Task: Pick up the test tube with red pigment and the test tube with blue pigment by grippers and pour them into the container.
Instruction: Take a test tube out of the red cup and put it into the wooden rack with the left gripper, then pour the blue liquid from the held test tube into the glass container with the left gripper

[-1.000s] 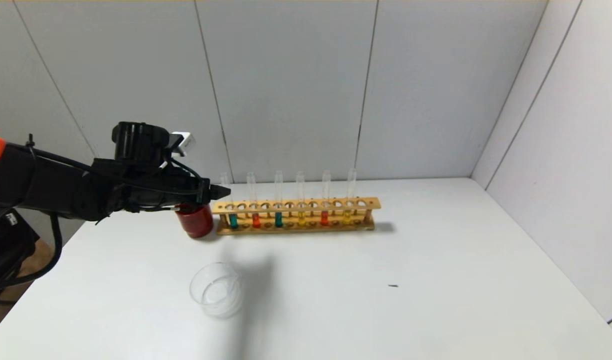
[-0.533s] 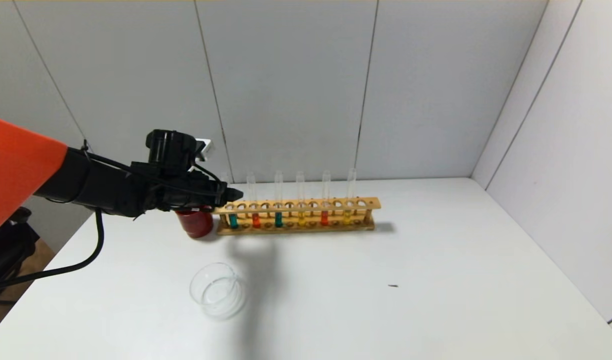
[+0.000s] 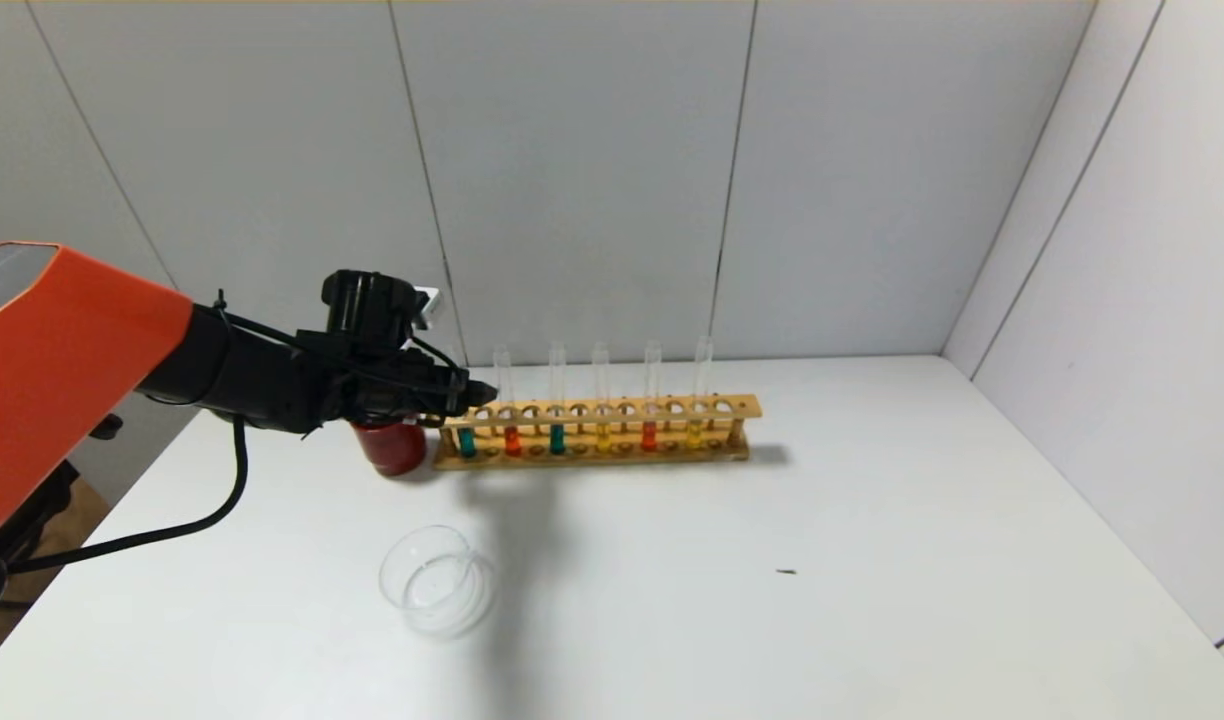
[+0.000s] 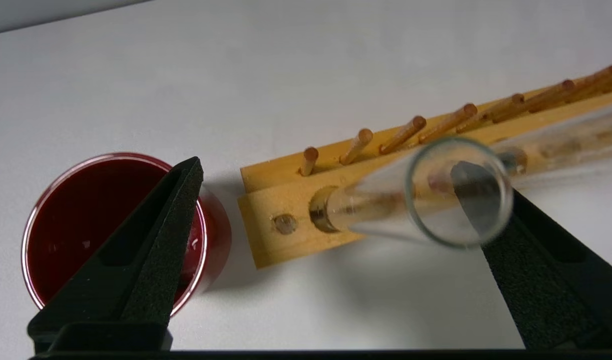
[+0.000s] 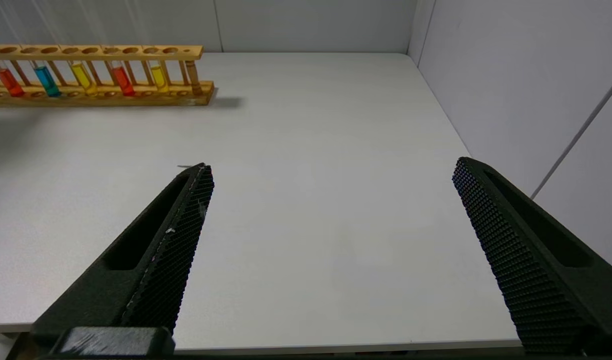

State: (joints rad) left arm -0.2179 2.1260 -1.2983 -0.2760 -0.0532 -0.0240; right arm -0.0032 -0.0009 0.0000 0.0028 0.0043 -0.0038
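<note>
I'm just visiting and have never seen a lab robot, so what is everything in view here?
table: one, white, under everything
rack: one, wooden, far side of table
blue test tubes: two, first and third slots used from left
red test tubes: two, second and fifth
yellow test tubes: two, fourth and sixth
cup: one, dark red, beside rack's left end
container: one, clear glass, near left
speck: one, dark, mid-table
left gripper: black, open, straddling leftmost tube's top
right gripper: black, open, above table's right side

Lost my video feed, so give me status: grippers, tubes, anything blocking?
Left gripper open, straddling the end clear glass tube with blue liquid in the wooden rack. Right gripper open, parked. Dark red cup beside rack's end.
</note>
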